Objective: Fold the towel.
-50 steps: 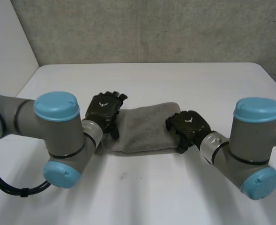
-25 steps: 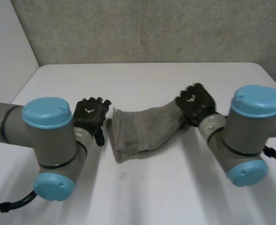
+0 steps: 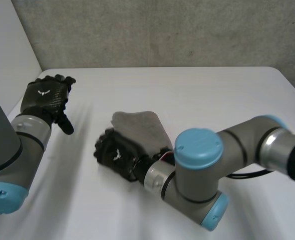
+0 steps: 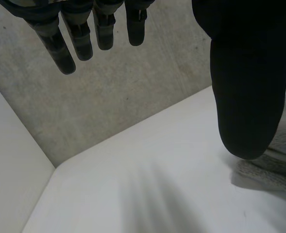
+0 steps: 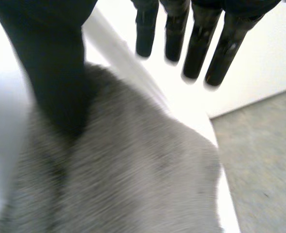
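Right hand (image 3: 116, 155) hovering released over the grey towel (image 3: 139, 127), fingers (image 5: 197, 46) straight.
The towel is lying bunched near the middle of the white table (image 3: 212, 95), partly under the right hand's palm, with the thumb reaching over the cloth. The left hand (image 3: 47, 95) is hovering well apart, toward the table's left edge, its fingers (image 4: 60, 48) extended and grasping nothing.

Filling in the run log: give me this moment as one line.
towel: on table | right hand: open, palm over towel | left hand: open, apart from towel
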`<state>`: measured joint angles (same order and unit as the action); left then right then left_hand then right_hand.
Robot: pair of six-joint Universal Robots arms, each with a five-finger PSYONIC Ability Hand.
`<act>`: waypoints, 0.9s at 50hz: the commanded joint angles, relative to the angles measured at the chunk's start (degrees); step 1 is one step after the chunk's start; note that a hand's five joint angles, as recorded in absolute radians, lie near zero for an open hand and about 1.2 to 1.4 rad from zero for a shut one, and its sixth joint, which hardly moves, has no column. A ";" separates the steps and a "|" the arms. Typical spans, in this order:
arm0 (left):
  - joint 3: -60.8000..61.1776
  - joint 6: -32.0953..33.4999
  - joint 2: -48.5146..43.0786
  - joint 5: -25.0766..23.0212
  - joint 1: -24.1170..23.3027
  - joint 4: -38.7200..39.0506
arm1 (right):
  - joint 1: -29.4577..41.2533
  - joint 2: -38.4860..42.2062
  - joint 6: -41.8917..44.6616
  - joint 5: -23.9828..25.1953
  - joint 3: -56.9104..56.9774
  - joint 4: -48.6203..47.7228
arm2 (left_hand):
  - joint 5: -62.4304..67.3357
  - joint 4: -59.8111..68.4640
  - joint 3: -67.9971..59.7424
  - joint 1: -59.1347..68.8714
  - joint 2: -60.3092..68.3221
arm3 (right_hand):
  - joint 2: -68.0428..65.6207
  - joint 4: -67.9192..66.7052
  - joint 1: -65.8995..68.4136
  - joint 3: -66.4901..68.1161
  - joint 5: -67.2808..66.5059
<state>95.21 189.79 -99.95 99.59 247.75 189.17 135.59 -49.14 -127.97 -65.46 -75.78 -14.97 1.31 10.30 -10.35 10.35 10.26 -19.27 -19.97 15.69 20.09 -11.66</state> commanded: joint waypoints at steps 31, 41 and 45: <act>-31.76 -22.10 -34.87 0.61 -13.52 -18.93 | -15.97 9.49 -45.37 -4.14 20.40 25.43 | 0.08 1.09 -1.04 1.04 1.13 | 9.27 9.97 -5.69 -10.09 11.66; -27.45 -12.87 -34.43 5.36 -12.82 -18.58 | -15.18 11.00 -34.30 -6.60 21.20 25.25 | -0.59 0.42 -0.37 0.37 0.46 | 9.27 9.97 -5.69 -10.09 11.66; -27.36 -11.72 -33.91 7.02 -13.34 -18.58 | -14.56 10.29 -31.47 -9.42 21.20 24.90 | -0.76 0.25 -0.20 0.20 0.29 | 9.27 9.97 -5.69 -10.09 11.66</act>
<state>67.22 175.28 -134.56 104.37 234.85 170.43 120.24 -37.97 -164.16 -71.63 -54.41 10.38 1.31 10.14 -10.03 9.81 9.96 -13.19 -13.14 10.31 12.07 -2.60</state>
